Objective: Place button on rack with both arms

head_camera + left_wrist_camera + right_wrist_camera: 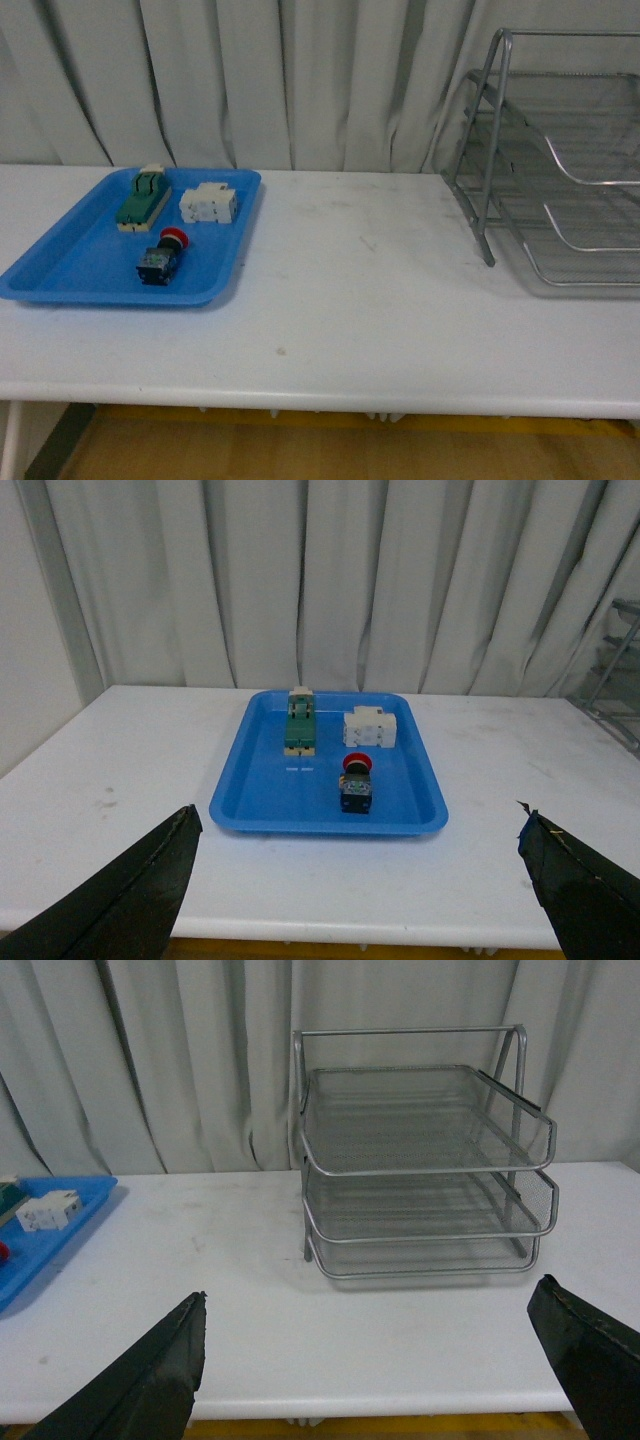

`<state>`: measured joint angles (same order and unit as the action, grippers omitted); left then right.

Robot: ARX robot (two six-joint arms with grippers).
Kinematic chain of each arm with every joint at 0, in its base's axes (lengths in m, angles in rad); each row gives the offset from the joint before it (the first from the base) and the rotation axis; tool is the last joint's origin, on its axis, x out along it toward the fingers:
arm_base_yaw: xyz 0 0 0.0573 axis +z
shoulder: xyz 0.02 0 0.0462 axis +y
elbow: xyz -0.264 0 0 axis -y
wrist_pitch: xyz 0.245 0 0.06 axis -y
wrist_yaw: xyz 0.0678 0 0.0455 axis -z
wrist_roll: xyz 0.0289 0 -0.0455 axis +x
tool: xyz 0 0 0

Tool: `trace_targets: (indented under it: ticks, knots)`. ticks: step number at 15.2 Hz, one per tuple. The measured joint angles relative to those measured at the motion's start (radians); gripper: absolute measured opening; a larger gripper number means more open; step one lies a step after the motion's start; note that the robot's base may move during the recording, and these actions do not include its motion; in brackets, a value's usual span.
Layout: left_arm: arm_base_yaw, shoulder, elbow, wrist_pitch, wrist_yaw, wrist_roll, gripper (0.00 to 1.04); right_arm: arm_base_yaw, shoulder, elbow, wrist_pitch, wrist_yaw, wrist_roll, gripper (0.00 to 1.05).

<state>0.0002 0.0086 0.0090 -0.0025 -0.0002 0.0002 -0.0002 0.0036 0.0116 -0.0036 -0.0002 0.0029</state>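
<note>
The button (161, 257), red cap on a dark body, lies on its side in the blue tray (60, 270) at the table's left. It also shows in the left wrist view (357, 783). The silver wire rack (560, 170) stands at the table's right, three tiers, all empty; it also shows in the right wrist view (420, 1160). My left gripper (360, 880) is open and empty, off the table's front edge, facing the tray. My right gripper (370, 1360) is open and empty, off the front edge, facing the rack. Neither arm shows in the front view.
The blue tray also holds a green-and-cream block (143, 197) and a white blocky part (208, 204) behind the button. The white table (360, 300) runs between tray and rack. Grey curtains hang behind.
</note>
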Motion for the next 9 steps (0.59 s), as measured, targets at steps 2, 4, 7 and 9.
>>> trace_targets:
  ticks: [2, 4, 7, 9]
  knots:
    - [0.000, 0.000, 0.000, 0.000, 0.000, 0.000, 0.98, 0.000, 0.000, 0.000, 0.000, 0.000, 0.000, 0.98]
    - [0.000, 0.000, 0.000, 0.000, 0.000, 0.000, 0.98, 0.000, 0.000, 0.000, 0.000, 0.000, 0.000, 0.98]
    - [0.000, 0.000, 0.000, 0.000, 0.000, 0.000, 0.98, 0.000, 0.000, 0.000, 0.000, 0.000, 0.000, 0.98]
    - [0.000, 0.000, 0.000, 0.000, 0.000, 0.000, 0.98, 0.000, 0.000, 0.000, 0.000, 0.000, 0.000, 0.98]
